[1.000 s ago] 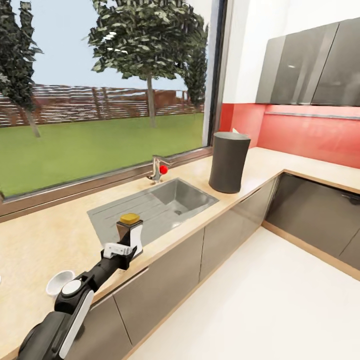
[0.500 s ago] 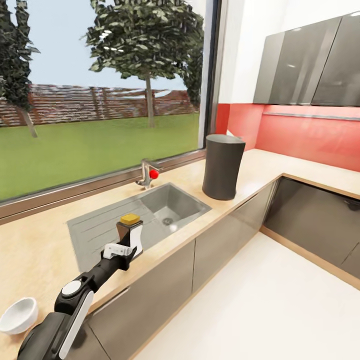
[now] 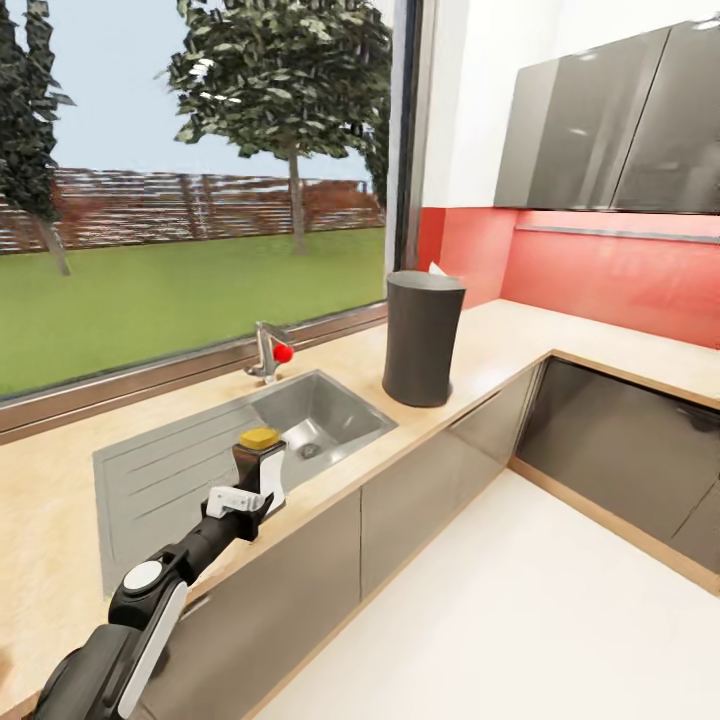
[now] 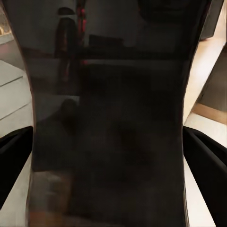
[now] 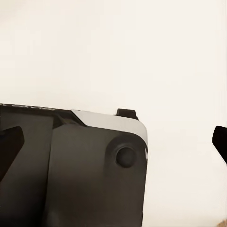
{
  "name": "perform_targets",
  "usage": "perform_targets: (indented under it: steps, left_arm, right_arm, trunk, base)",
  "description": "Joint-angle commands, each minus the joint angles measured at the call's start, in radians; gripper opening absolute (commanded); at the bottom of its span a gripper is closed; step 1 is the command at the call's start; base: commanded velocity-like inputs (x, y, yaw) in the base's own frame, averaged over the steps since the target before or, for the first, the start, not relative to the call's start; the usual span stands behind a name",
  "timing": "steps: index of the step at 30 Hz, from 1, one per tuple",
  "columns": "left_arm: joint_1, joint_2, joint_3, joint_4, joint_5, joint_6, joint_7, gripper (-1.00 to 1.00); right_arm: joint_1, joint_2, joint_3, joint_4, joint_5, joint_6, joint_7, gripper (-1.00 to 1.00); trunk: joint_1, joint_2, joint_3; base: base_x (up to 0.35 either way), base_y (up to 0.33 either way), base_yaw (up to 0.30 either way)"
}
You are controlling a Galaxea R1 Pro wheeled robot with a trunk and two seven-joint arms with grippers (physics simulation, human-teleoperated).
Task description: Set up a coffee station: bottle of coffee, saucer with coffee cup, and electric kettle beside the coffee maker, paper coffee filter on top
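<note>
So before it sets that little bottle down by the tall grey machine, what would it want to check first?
1. Bottle of coffee gripped in the left gripper: ok; the left wrist view shows the dark bottle between the fingers.
2. Bottle upright, yellow cap on: ok.
3. Coffee maker on the kitchen countertop: ok.
4. Free counter beside the coffee maker: ok, bare surface to its right.
5. Bottle close enough to set down: not ok; it hangs over the sink, short of the machine.
6. Right gripper state: open and empty.
</note>
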Motion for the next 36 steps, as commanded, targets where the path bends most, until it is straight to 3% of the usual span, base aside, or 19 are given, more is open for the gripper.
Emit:
perform_targets:
  steps: [1,17,24,33,34,35,36]
  left_arm:
    - [-0.001,0.001,-0.001,-0.002,0.012,0.009,0.000,-1.00]
    - [-0.001,0.001,-0.001,0.016,0.010,0.004,0.069,-1.00]
    - [-0.002,0.001,0.001,0.058,0.010,-0.079,0.072,-1.00]
    - [-0.002,0.002,0.008,0.110,0.009,-0.100,0.072,-1.00]
    - [-0.002,0.002,0.009,0.123,0.009,-0.112,0.072,-1.00]
    - [-0.003,0.002,0.012,0.171,0.009,-0.194,0.072,-1.00]
    - [-0.003,0.001,0.012,0.192,0.009,-0.233,0.072,-1.00]
  right_arm:
    - [-0.001,0.000,-0.009,0.001,0.010,-0.003,-0.003,1.00]
    - [-0.001,0.000,-0.008,0.003,0.010,-0.003,-0.003,1.00]
    - [-0.001,0.000,-0.008,0.004,0.011,-0.003,-0.003,1.00]
    - [-0.001,0.000,-0.008,0.006,0.012,-0.003,-0.003,1.00]
    - [-0.001,0.000,-0.008,0.006,0.012,-0.003,-0.003,1.00]
    - [-0.001,0.000,-0.008,0.007,0.012,-0.003,-0.003,1.00]
    - [-0.001,0.000,-0.008,0.007,0.012,-0.003,-0.003,1.00]
  trunk:
    - [0.000,-0.001,-0.002]
    - [0.000,-0.001,0.019]
    - [0.000,-0.001,0.030]
    - [0.000,-0.001,0.044]
    - [0.000,-0.001,0.046]
    - [0.000,-0.001,0.047]
    - [0.000,-0.001,0.049]
  base:
    - [0.093,-0.270,0.000]
    - [0.141,-0.263,0.000]
    - [0.262,-0.169,0.000]
    - [0.303,-0.107,0.000]
    - [0.306,-0.100,0.000]
    - [0.314,-0.049,0.000]
    - [0.317,-0.031,0.000]
